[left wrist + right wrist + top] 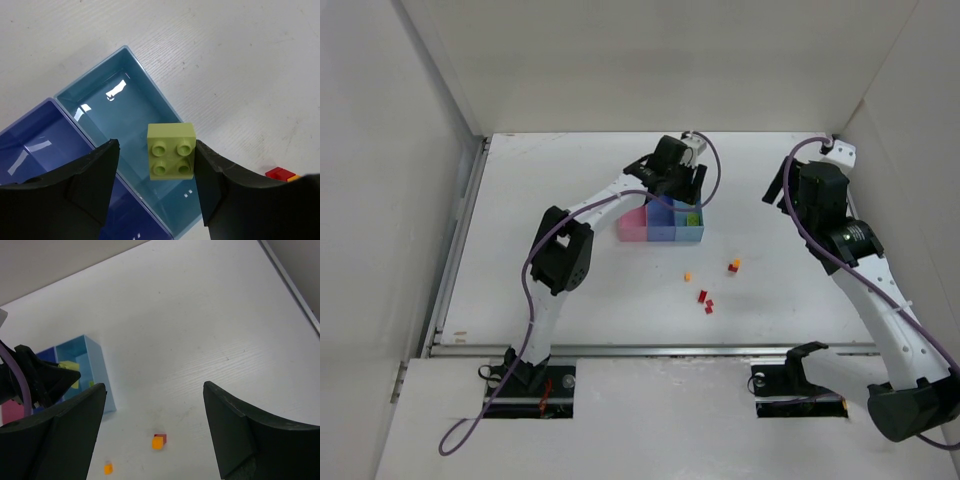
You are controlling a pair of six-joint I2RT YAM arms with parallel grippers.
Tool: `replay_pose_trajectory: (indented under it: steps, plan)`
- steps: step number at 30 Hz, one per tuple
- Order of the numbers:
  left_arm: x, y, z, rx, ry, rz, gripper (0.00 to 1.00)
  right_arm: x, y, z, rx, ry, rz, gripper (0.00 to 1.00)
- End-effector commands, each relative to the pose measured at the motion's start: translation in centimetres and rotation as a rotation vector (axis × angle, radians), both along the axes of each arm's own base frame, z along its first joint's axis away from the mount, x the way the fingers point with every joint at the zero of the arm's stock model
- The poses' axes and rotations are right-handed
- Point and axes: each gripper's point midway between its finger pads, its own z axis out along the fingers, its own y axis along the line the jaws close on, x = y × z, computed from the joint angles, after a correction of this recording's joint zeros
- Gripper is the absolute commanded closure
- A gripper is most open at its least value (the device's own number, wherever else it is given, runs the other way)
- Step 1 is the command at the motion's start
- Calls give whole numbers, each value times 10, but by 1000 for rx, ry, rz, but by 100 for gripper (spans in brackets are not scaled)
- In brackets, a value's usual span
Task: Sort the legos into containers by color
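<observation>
Left gripper poised above the containers, jaws apart, over the light teal bin at the right end of the row. Between the fingers, studs up, the lime-green brick, inside that bin's outline. Left side plainly free of its finger. Right edge meeting the other finger in the wrist view, with no telling whether touching, or whether lying on the bin floor or just above. Medium blue bin next along, pink bin at the left end. Right gripper well to the right of the row, jaws wide, holding nothing.

On the table, on the near side of the row and slightly right: one orange brick, a red-and-orange pair touching, and two red bricks close together, farthest from the row.

Likely light, rigid and slick, so best pinched low and squarely across opposite flat sides. Apt to skid or flick away under an off-centre squeeze. Thin bin walls probably easy to shove. Open room all round the loose bricks and between them and the row, with the enclosure walls well apart.
</observation>
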Motion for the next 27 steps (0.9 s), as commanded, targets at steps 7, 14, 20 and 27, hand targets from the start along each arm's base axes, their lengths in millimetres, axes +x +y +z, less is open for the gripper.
replay_pose_trajectory:
  steps: [7, 14, 20, 27]
  plan:
    - [-4, 3, 1, -23, 20, 14, 32, -6, -1, 1, 1, 0, 17, 16]
    - [-3, 1, 8, -35, 16, 19, 21, -6, 1, 0, 5, 1, 25, 16]
    - [4, 3, 26, -43, -26, 44, 32, -5, 2, 2, 3, -5, 37, 16]
    - [6, 6, 49, -51, -79, 35, 29, -6, 7, 6, 1, -16, 74, 16]
